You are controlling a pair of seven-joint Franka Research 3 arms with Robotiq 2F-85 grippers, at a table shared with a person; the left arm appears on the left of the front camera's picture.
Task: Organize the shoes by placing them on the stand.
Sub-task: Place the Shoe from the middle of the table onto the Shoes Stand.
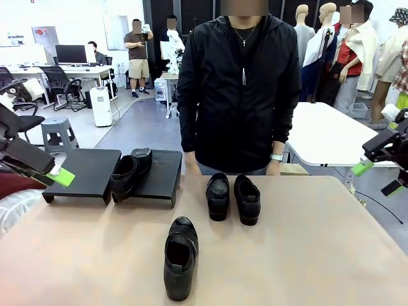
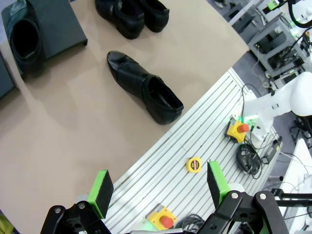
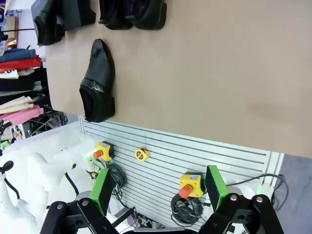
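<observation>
From the front, you see a smooth tan surface (image 1: pixel 306 255) in an open workroom, with a person in a black jacket (image 1: pixel 239 83) at its far edge. All four shoes are shiny black leather. One higher-cut shoe (image 1: pixel 180 258) lies mid-surface nearest you, and two low loafers (image 1: pixel 233 197) sit side by side before the person. A fourth shoe (image 1: pixel 131 172) rests on the right one of the two low matte black stands (image 1: pixel 83 172) at left.

In the left wrist view, your left hand (image 2: pixel 158 187) is spread wide and holds nothing.

In the right wrist view, your right hand (image 3: pixel 158 190) is likewise released and empty.
</observation>
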